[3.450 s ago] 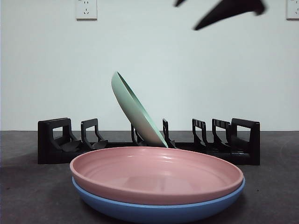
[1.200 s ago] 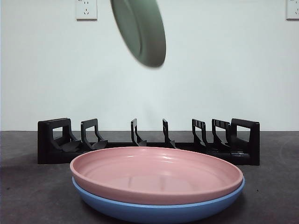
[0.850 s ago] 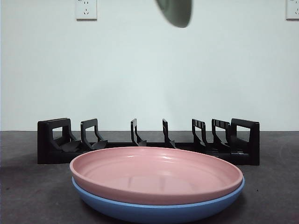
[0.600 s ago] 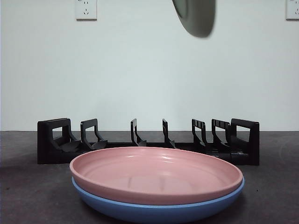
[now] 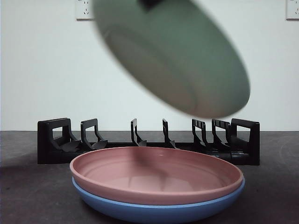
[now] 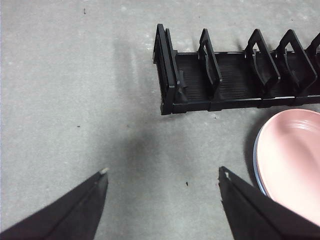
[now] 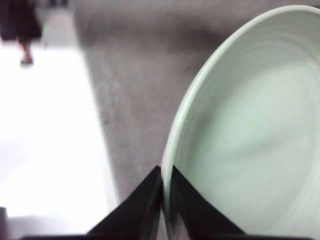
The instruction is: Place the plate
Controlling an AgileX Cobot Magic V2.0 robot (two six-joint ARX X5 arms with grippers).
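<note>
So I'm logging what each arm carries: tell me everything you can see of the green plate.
The green plate is pale mint, round and shallow with a raised rim, plastic-looking and blurred by motion. It hangs tilted in the air above the pink plate, touching nothing below. The right tool pinches its rim, one jaw on each face.

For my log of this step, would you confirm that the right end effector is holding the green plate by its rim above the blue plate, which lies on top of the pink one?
Not quite: the stack is the other way round. In the front view the pink plate lies on top of the blue plate. The rest holds: the right end effector grips the green plate by its rim, above that stack.
</note>
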